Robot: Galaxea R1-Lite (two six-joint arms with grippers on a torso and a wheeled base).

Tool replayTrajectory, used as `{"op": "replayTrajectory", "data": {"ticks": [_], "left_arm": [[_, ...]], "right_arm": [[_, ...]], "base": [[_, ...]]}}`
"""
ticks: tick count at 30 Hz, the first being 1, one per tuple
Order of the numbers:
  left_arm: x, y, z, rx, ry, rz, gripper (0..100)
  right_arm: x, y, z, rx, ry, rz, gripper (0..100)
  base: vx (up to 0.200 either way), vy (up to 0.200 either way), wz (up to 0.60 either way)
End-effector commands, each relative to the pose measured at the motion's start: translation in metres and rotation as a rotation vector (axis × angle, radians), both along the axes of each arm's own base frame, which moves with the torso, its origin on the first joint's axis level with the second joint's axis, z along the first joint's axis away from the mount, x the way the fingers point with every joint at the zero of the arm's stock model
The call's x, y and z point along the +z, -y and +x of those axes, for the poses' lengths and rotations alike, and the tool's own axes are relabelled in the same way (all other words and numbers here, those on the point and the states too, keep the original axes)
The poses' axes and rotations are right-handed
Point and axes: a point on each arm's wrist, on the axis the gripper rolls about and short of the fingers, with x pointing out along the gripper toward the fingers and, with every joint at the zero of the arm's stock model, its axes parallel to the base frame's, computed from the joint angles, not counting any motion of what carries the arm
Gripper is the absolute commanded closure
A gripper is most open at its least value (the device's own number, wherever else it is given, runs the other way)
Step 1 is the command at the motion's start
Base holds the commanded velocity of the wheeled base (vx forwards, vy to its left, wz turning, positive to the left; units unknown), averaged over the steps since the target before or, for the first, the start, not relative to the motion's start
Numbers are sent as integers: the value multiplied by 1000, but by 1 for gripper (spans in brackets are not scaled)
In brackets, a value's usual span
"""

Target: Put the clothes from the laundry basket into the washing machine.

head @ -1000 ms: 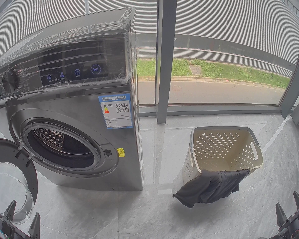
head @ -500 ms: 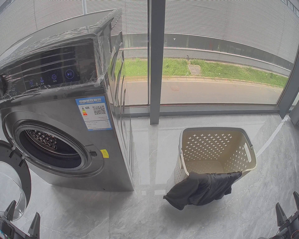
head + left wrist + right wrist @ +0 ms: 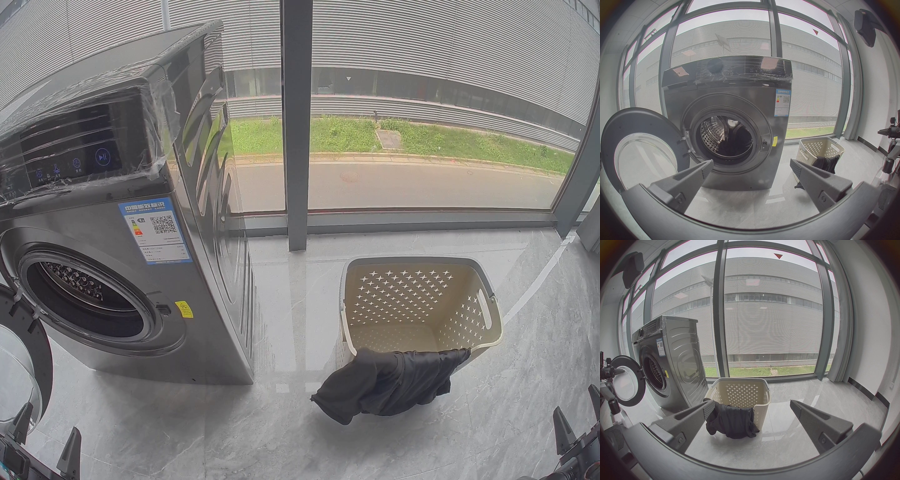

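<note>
Dark garment [image 3: 387, 387] not yet loaded, hanging over the laundry basket [image 3: 415, 262] rim.
The washing machine [image 3: 206, 250] stands open; left hand [image 3: 750, 162] and right hand [image 3: 751, 402] spread apart, empty.

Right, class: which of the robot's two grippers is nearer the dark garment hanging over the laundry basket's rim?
The right gripper: it is on the side of the laundry basket, while the left gripper is by the open door of the washing machine.
</note>
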Motion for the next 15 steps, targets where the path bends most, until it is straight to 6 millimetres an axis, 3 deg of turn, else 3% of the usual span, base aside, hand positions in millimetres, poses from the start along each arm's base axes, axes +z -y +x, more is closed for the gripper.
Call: {"op": "replayTrajectory", "data": {"ticks": [1,3,6,15], "left_arm": [[-5,0,0,-3,-4,-2,0],[-5,0,0,0,-4,1,0],[-5,0,0,-2,-4,-1,0],[-5,0,0,-5,-4,1,0]], "right_arm": [[-3,0,0,-1,-6,0,0],[-3,0,0,1,-6,0,0],[-3,0,0,-1,-6,0,0],[-3,0,0,1,-6,0,0]], "base": [[0,0,0],[0,0,0],[200,0,0],[0,0,0]]}}
